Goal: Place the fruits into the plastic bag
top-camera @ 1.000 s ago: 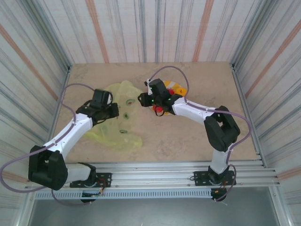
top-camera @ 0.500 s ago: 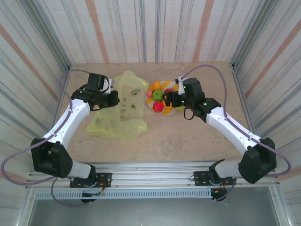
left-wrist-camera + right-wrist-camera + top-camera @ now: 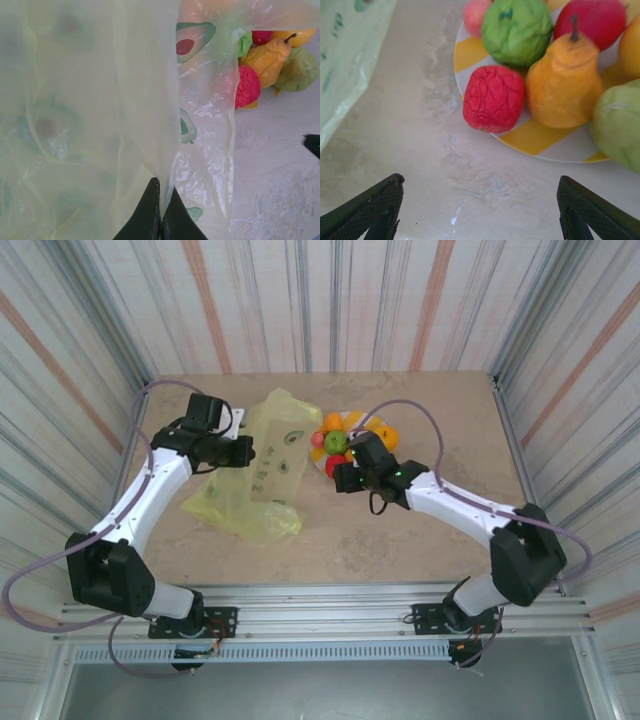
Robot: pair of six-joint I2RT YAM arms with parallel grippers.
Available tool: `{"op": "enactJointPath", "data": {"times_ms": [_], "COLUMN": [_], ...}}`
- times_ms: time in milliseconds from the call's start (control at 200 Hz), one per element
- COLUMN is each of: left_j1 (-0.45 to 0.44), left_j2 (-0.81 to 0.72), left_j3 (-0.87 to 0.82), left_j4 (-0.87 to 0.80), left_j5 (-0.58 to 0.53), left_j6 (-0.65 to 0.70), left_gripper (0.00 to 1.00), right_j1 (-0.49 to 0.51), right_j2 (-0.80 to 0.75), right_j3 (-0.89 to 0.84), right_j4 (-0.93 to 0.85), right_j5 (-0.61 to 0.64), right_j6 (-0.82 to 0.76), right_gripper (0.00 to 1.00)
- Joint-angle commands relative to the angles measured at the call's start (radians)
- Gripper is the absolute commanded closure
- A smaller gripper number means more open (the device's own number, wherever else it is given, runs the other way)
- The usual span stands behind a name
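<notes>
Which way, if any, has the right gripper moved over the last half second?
Yes. Against the striped plate, the right gripper has moved down-left in the top view, jaws open at the plate's near rim.

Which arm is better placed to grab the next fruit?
Right. The open right gripper faces the red fruit at the plate's near edge, with nothing between them. The left gripper is shut on the plastic bag, pinching its film.
</notes>
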State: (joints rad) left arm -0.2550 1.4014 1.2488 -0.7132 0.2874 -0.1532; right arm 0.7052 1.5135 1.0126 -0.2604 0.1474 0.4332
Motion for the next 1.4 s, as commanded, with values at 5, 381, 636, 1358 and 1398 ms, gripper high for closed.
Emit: {"op": "enactJointPath", "data": {"times_ms": [5,381,636,1358,1398], "left_j1": [0.007,0.021,0.051,0.071,0.071], "left_j2": [-0.040,-0.054,-0.065,-0.057,-0.057], "left_j3": [-0.015,-0.015,-0.018,-0.018,-0.019], "left_j4": [-0.010,-0.003,0.003,0.008,0.008], "left_j5": [-0.005,0.024,0.047,0.080,0.083], "left_j6": [0.038,0.028,0.022,0.016,0.016], "left_gripper": [1.00,1.00,1.00,1.00,1.00], "right_j1": [0.010,0.032,0.031,0.028,0.028], "right_j2": [0.084,0.276,0.338,0.435,0.440], "right_j3": [0.054,0.178,0.220,0.287,0.290], "right_j4": [0.046,0.058,0.062,0.056,0.057], "right_j5": [0.086,0.131,0.141,0.211,0.210], "right_j6": [0.089,0.064,0.049,0.018,0.019], "right_gripper": [0.21,0.22,0.23,0.25,0.26]}}
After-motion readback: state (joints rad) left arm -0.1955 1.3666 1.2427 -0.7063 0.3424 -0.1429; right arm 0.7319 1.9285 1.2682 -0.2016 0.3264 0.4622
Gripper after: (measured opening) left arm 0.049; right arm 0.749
